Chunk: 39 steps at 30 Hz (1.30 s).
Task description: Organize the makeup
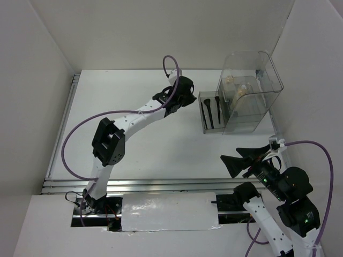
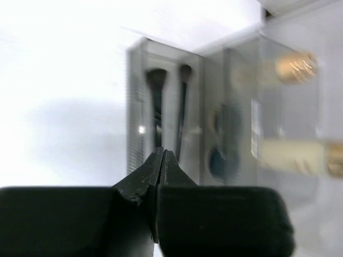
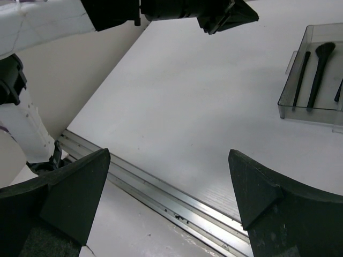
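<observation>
Now | left gripper [image 2: 162, 153] pressed together, empty, near brushes [image 2: 156, 101] | right gripper [image 3: 169, 160] spread, well apart

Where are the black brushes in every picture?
Top view: brushes right of centre, left of the tall clear box.
Left wrist: upper middle, just beyond the shut left hand.
Right wrist: top right corner.
Shared landmark: the low clear tray holding them.
</observation>
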Each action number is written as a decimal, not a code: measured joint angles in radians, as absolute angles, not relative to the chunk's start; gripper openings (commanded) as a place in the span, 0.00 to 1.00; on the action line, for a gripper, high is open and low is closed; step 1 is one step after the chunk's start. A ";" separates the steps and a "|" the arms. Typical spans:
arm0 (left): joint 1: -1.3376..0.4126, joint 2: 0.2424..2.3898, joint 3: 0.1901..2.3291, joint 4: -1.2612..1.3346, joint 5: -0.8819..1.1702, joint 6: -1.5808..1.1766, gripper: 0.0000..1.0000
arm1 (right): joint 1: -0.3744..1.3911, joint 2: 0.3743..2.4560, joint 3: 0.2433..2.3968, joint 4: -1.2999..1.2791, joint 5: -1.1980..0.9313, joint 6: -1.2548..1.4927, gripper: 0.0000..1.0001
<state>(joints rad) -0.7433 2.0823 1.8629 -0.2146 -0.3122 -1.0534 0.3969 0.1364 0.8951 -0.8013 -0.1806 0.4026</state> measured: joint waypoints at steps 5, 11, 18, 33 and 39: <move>-0.723 2.267 2.080 -0.376 -0.389 -1.045 0.05 | 0.397 0.140 0.895 -0.801 -0.184 0.403 1.00; -0.717 2.457 2.115 -0.400 -0.327 -1.015 0.11 | 0.397 0.147 0.895 -0.800 -0.188 0.402 1.00; -0.714 2.497 2.088 -0.205 -0.121 -0.977 0.14 | 0.397 0.151 0.895 -0.799 -0.195 0.395 1.00; -0.700 2.650 2.172 0.085 0.093 -0.999 0.39 | 0.397 0.153 0.895 -0.797 -0.199 0.384 1.00; -0.700 2.698 2.230 0.155 0.109 -1.021 0.52 | 0.397 0.153 0.895 -0.796 -0.204 0.384 1.00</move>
<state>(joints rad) -0.7002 2.6976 2.2303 0.1555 0.1093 -1.0206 0.3969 0.1532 0.8951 -0.7959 -0.2043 0.3836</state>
